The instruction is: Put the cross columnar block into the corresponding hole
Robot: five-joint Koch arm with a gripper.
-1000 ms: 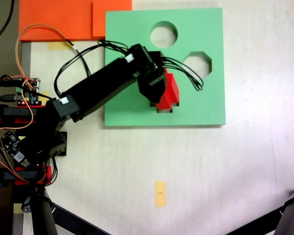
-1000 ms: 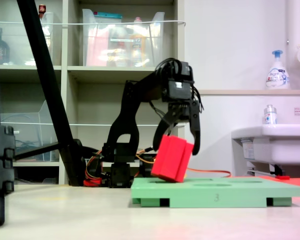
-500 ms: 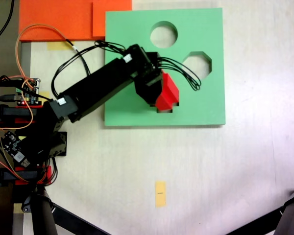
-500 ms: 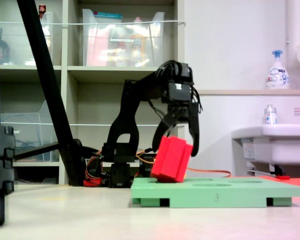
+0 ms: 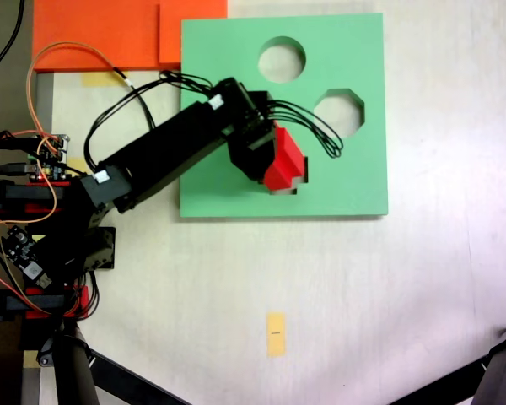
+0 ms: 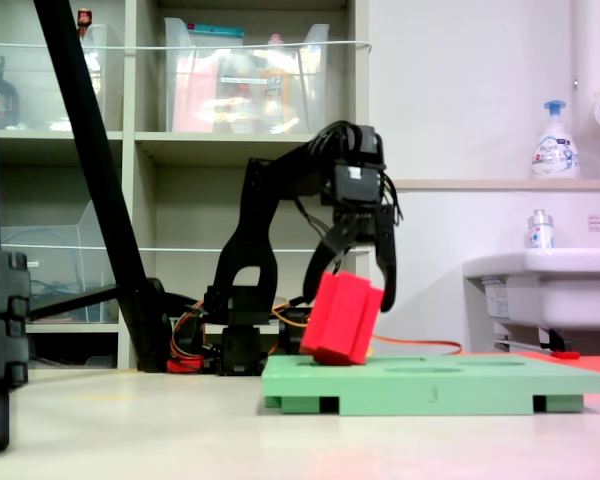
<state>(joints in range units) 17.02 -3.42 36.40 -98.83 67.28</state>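
Observation:
The red cross columnar block [image 5: 283, 160] [image 6: 342, 318] leans tilted, its lower end on the green board [image 5: 219, 67] [image 6: 430, 382]. It covers most of the plus-shaped hole [image 5: 292, 189], of which only notches show at the block's foot in the first exterior view. My gripper [image 5: 268, 157] [image 6: 357, 290] comes down from above and is shut on the block's upper part, one finger on each side. In the second exterior view the block's top leans toward the second exterior view's right.
The board also has a round cutout [image 5: 282, 60] and an octagonal cutout [image 5: 338, 110]. Orange sheets [image 5: 101, 34] lie at the first exterior view's top left, circuit boards and wires [image 5: 46, 160] by the arm's base. A yellow tape strip [image 5: 275, 334] and tripod legs [image 5: 497, 371] sit below.
The gripper and the held block have shifted slightly toward the left in both exterior views. The block stays tilted with its foot on the board.

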